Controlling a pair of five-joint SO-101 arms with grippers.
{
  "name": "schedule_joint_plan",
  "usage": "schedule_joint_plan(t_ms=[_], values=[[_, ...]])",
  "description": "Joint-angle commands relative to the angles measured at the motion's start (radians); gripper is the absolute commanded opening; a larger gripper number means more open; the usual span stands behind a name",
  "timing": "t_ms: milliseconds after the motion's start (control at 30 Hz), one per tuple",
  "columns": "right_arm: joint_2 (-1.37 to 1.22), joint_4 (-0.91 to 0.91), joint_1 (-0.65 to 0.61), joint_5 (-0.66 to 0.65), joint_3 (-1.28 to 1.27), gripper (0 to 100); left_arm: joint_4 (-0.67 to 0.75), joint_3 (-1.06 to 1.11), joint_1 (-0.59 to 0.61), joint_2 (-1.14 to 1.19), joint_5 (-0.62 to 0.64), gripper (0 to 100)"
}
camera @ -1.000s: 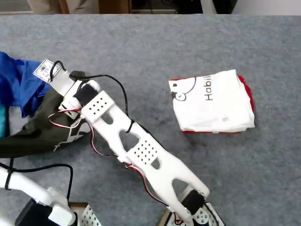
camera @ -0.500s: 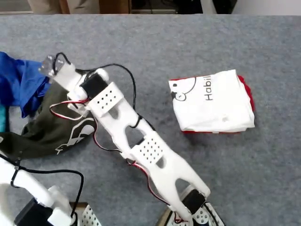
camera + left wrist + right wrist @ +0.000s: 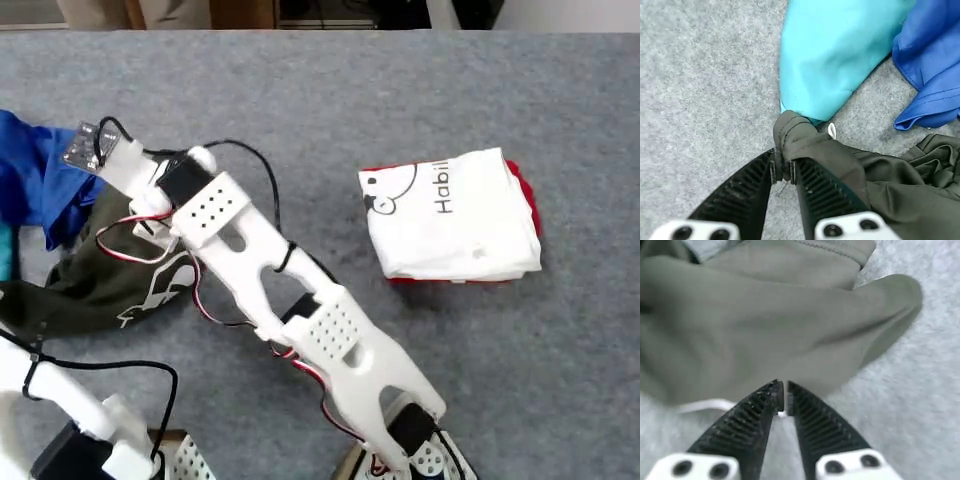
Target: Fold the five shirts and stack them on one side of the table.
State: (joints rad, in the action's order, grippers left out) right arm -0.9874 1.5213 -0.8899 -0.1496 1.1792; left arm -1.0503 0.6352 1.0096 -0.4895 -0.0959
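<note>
Left gripper (image 3: 783, 170) clamps the dark olive shirt (image 3: 80, 285) hem at frame left, jaws nearly closed. Right gripper (image 3: 783, 399) is nearly closed on nothing.

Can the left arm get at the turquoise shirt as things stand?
Probably, but not right away: the left gripper is shut on an edge of the dark olive shirt. The turquoise shirt lies just beyond its tips, uncovered there.
</note>
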Motion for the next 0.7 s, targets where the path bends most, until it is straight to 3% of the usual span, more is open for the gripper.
schedule_joint_plan(t_ms=[0, 100, 233, 333, 400, 467, 600, 667], values=[[-0.064, -0.068, -0.012, 0.190, 0.005, 16.4, 0.015, 0.029, 0.009, -0.033, -0.003, 2], [-0.133, -0.080, -0.005, 0.319, 0.053, 22.7, 0.015, 0.058, 0.011, -0.033, -0.038, 2], [-0.217, -0.072, 0.001, 0.328, 0.131, 22.6, 0.015, 0.077, 0.038, -0.033, -0.044, 2], [-0.252, -0.018, 0.004, 0.325, 0.189, 11.2, 0.017, 0.074, 0.058, -0.033, -0.044, 2], [-0.259, 0.026, 0.001, 0.270, 0.226, 0.2, 0.017, 0.072, 0.058, -0.033, -0.044, 2], [-0.255, 0.103, -0.002, 0.184, 0.252, 1.2, 0.017, 0.072, 0.052, -0.033, -0.044, 2], [-0.252, 0.269, 0.015, 0.150, 0.340, 0.2, 0.017, 0.072, 0.049, -0.033, -0.044, 2], [-0.248, 0.269, 0.031, 0.074, 0.357, 0.2, 0.017, 0.075, 0.049, -0.033, -0.044, 2]])
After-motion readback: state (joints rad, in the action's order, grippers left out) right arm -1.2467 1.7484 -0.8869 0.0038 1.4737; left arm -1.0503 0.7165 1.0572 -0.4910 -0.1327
